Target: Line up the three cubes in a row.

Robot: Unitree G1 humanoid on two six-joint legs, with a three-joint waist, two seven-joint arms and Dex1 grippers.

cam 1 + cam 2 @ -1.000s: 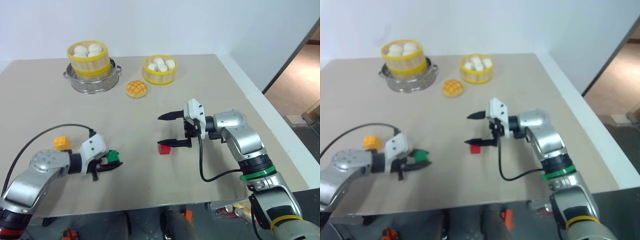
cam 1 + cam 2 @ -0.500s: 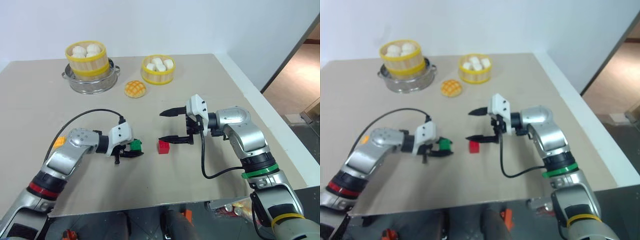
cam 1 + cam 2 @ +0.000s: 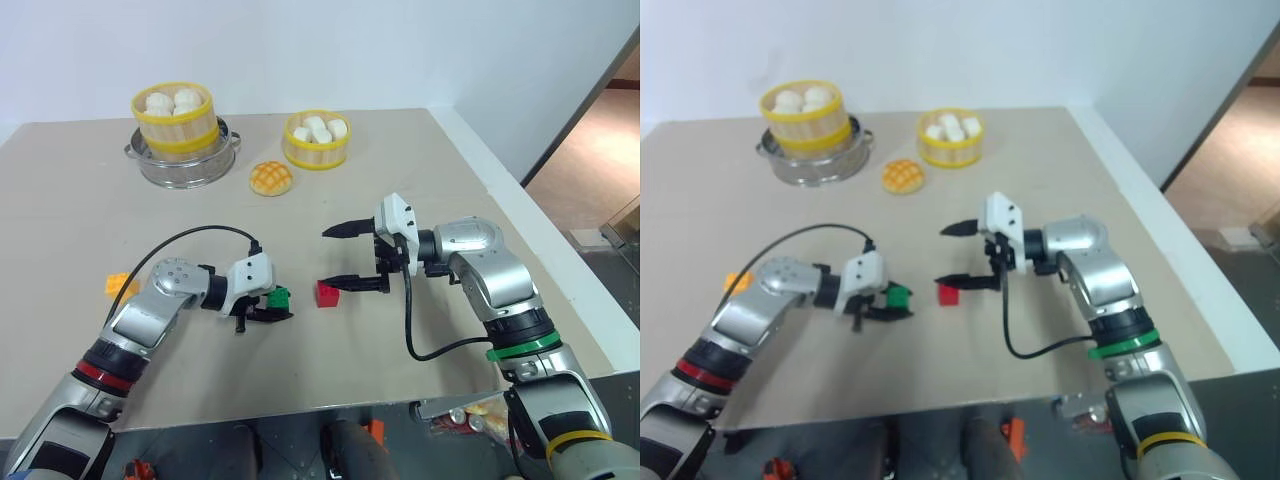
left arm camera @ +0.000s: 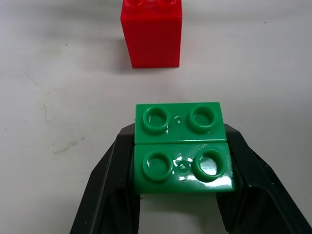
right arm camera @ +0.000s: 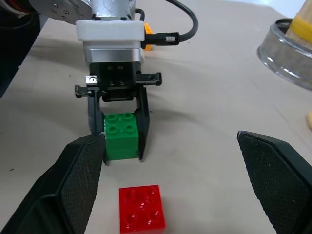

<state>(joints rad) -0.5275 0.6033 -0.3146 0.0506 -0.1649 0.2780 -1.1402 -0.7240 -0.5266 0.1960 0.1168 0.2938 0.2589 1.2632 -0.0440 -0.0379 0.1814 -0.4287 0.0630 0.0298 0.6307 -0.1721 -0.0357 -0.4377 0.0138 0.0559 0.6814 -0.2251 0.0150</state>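
Observation:
My left gripper (image 3: pixel 273 304) is shut on the green cube (image 3: pixel 279 297), holding it low over the table just left of the red cube (image 3: pixel 327 293). The left wrist view shows the green cube (image 4: pixel 183 151) clamped between both black fingers, with the red cube (image 4: pixel 152 34) a short gap ahead. My right gripper (image 3: pixel 323 258) stands open, with the red cube just under its nearer fingertip and nothing between its fingers. The orange-yellow cube (image 3: pixel 118 285) lies further left on the table, behind my left arm.
At the back left a yellow steamer basket (image 3: pixel 174 118) of buns stands on a metal pot (image 3: pixel 185 168). A second basket (image 3: pixel 318 140) stands at the back middle, with a golden bun (image 3: pixel 271 178) in front. The table's right edge (image 3: pixel 520 215) runs near my right arm.
My left gripper has carried the green cube to the right, from near the orange-yellow cube to just beside the red cube. The right gripper has stayed still and open.

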